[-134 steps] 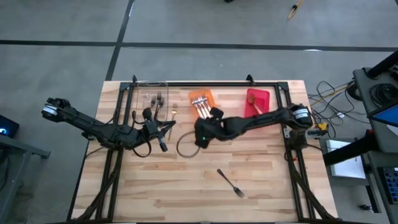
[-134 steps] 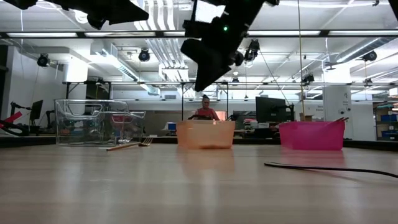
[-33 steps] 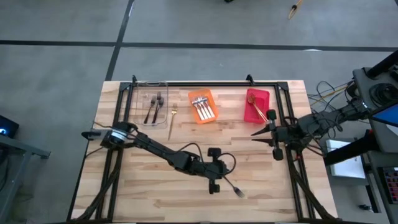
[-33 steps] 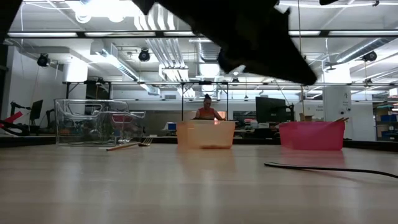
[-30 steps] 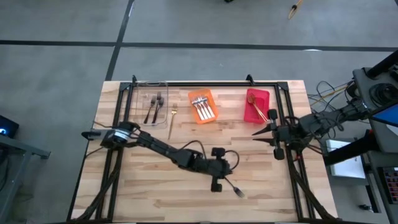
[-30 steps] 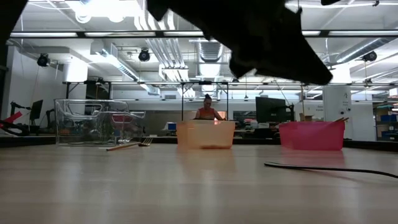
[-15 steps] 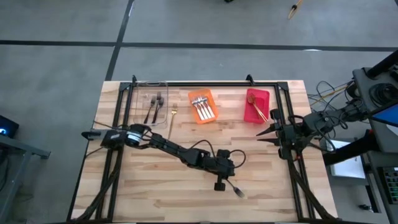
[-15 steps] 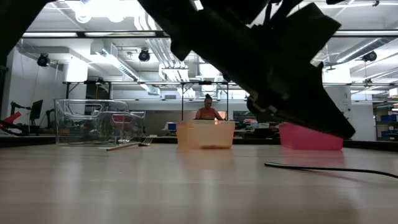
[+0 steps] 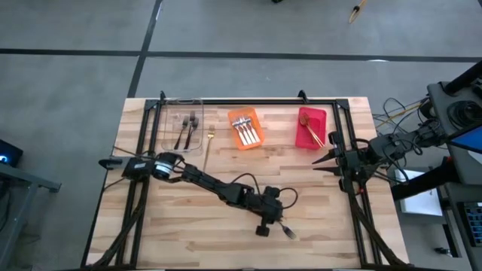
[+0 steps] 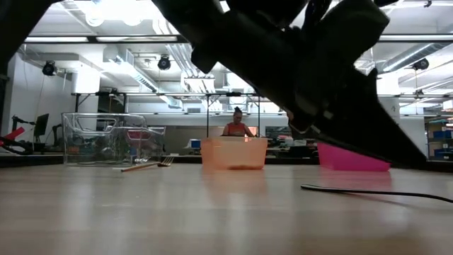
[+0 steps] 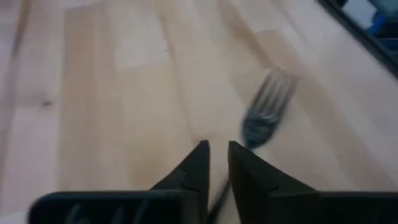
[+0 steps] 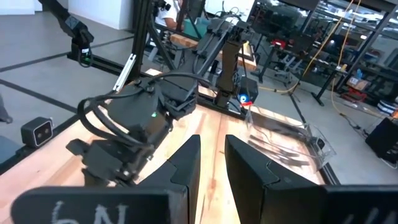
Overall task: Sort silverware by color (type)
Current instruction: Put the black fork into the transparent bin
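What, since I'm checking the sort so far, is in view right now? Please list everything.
wooden slatted table: one, pale wood.
clear plastic bin: one, far left of the table.
dark metal utensils: three, in the clear bin.
slim gold fork: one, on the table beside the clear bin.
orange plastic bin: one, far centre.
silver forks: several, in the orange bin.
red plastic bin: one, far right.
gold utensils: at least two, in the red bin.
dark metal fork: one, on the near table.
person: one, in the room behind.
left gripper: slightly open, at the dark fork.
right gripper: open, at the table's right edge.
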Available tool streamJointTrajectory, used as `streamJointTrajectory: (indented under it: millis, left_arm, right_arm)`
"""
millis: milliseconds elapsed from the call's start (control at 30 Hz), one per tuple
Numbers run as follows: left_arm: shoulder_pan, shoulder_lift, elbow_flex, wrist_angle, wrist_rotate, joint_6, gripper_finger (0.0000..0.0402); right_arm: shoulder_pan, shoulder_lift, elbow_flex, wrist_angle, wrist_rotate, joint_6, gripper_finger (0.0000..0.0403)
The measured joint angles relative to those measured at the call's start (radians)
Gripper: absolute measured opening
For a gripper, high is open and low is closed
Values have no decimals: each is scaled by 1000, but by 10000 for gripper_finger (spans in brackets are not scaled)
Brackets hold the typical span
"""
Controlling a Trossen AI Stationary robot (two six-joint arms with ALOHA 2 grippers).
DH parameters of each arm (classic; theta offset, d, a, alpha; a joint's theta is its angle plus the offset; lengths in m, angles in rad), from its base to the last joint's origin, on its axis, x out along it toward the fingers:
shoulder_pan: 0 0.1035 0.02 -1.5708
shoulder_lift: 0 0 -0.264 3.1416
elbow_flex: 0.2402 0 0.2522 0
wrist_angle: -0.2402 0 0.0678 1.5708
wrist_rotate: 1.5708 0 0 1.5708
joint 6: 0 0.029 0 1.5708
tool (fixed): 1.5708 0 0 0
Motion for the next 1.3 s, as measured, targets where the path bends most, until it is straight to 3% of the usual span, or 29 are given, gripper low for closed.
streamJointTrajectory:
  millis: [300,600,900,1300]
  left_arm:
    - [-6,0,-13,14,5,4,137]
    - [12,50,-14,88,69,-24,148]
    - [25,51,-11,24,87,89,129]
    - [33,50,-11,2,90,67,40]
  right_arm:
    - [0,0,0,0,1,26,66]
    - [0,0,-2,0,2,25,66]
    - [0,0,-3,-1,2,22,66]
    - [0,0,-3,-1,2,13,66]
